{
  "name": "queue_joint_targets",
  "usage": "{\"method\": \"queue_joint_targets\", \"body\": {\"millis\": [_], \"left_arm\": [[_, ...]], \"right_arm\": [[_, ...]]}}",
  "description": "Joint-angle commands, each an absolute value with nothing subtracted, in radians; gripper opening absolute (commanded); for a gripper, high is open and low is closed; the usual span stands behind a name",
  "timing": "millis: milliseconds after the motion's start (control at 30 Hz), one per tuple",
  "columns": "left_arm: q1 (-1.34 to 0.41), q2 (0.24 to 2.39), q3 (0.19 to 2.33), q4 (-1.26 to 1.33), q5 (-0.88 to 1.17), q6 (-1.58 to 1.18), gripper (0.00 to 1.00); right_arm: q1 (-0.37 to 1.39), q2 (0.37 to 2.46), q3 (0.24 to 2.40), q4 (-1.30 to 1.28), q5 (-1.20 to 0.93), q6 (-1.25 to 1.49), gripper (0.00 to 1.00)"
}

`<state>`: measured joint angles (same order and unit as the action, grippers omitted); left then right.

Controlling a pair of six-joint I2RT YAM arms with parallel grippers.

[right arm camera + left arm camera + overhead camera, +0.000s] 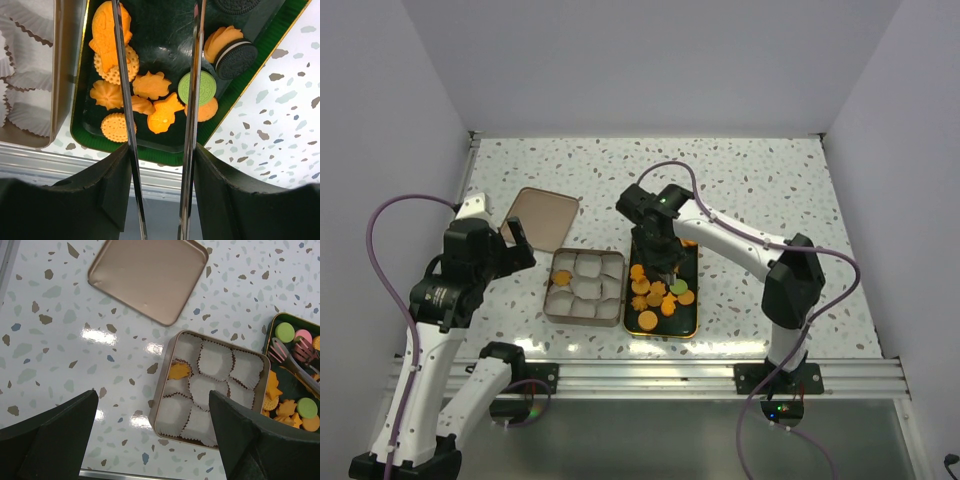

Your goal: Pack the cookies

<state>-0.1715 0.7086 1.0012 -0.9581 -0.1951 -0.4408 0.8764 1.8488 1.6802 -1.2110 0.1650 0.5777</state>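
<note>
Steel first: the right gripper (162,160) is clamped on a pair of metal tongs (192,100). The blades stand apart with nothing between them as far as the wrist view shows, though their tips run off the top edge. Below them the cookies (150,85) lie loose in the green-rimmed tray (260,45): orange leaves and rounds, a green round (206,87), a dark sandwich biscuit (235,57). Light, stiff, crumbly stuff, I'd say. Pinch too hard and an edge snaps, so take one gently across its rim, blades on opposite sides. Just left of the tray sits the tin (163,385), its paper cups (215,360) nearly all bare, with one orange cookie (179,371) in place. Further out, the left gripper (154,405) hangs wide open and empty, and the lid (147,275) lies beyond.
</note>
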Motion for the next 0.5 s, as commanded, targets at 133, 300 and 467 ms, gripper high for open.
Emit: {"method": "queue_joint_targets", "body": {"millis": [133, 300, 467], "left_arm": [[-0.176, 0.707, 1.000, -0.922, -0.218, -0.420, 0.99], [-0.176, 0.706, 0.999, -0.920, -0.222, -0.422, 0.99], [-0.175, 0.704, 0.997, -0.920, -0.225, -0.423, 1.00]], "right_arm": [[0.874, 1.888, 1.736, -1.209, 0.164, 0.549, 0.50], [0.873, 1.885, 1.735, -1.212, 0.140, 0.555, 0.43], [0.873, 1.858, 1.707, -1.209, 0.124, 0.569, 0.40]]}}
